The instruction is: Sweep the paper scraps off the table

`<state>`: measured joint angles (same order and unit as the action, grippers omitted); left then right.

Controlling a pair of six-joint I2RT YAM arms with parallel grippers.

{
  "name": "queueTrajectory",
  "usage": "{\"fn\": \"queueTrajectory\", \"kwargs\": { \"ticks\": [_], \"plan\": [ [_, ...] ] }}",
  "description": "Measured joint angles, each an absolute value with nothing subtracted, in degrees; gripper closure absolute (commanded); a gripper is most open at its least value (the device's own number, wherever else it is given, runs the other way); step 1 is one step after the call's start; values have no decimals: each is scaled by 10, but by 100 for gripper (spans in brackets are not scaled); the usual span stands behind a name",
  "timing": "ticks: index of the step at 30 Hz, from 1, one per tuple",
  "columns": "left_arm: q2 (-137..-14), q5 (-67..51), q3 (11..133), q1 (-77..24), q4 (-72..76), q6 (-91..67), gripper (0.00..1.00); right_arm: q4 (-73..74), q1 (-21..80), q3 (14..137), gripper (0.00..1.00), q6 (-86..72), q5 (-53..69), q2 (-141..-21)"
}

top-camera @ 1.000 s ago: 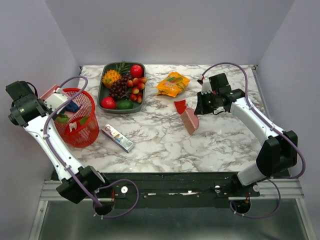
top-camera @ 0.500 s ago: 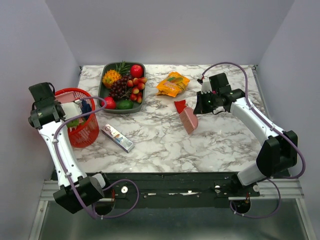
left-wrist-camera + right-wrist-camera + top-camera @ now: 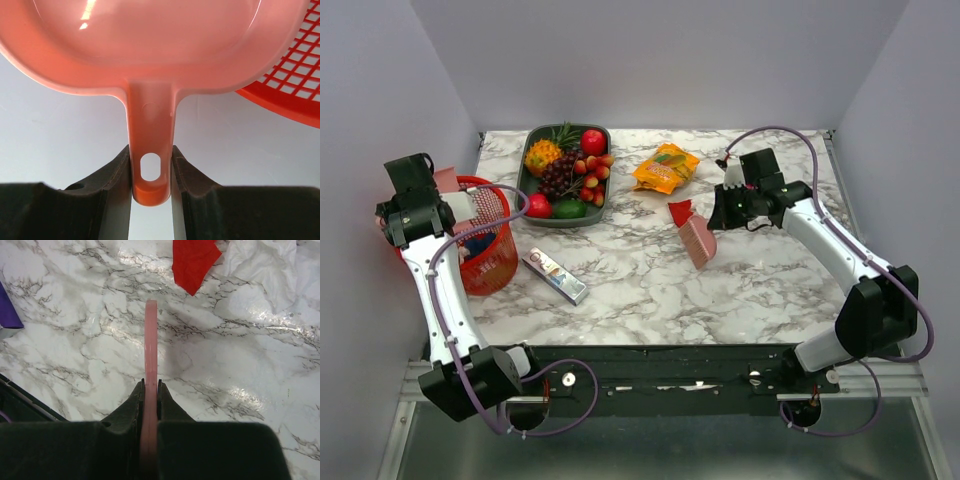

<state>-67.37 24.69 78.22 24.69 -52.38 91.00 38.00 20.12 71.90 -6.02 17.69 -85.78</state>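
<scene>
My left gripper point(image 3: 151, 150) is shut on the handle of the pink dustpan point(image 3: 150, 45), which hangs at the far left above the red mesh basket point(image 3: 488, 250); only a corner of the dustpan point(image 3: 446, 180) shows in the top view. A red paper scrap point(image 3: 678, 212) lies on the marble table point(image 3: 650, 290), just past my right gripper point(image 3: 717, 215). That gripper point(image 3: 150, 385) is shut on a pink flat brush point(image 3: 150, 340), held edge-on and pointing at the red scrap point(image 3: 192, 260). The brush head point(image 3: 699, 243) slants down to the table.
A dark fruit tray point(image 3: 525, 160) stands at the back left, with an orange snack bag point(image 3: 666, 167) to its right. A silver wrapped bar point(image 3: 555, 276) lies beside the basket. Walls close in on the left, back and right.
My left arm has swung the dustpan from over the basket's mouth up and back toward its far left rim. The right arm and brush have barely moved.
</scene>
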Motion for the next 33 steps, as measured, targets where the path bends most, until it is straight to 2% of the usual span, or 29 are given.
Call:
{"fn": "queueTrajectory", "kwargs": {
  "ticks": [5,8,14,17,26,33],
  "plan": [
    [-670,246,790,247,-500,908,100,378,201,719,100,-60,177,-858],
    [-681,234,834,247,-491,887,100,378,201,720,99,-62,176,-856],
    [-817,211,1098,188,-510,735,100,371,201,761,100,-71,162,-854],
    [-858,192,1159,121,-515,662,100,358,201,791,99,-69,151,-852],
    [-910,169,1070,-141,-540,519,100,319,201,828,100,-3,81,-852],
    [-946,76,1010,-234,-611,382,100,287,195,828,99,104,53,-852]
  ]
}}
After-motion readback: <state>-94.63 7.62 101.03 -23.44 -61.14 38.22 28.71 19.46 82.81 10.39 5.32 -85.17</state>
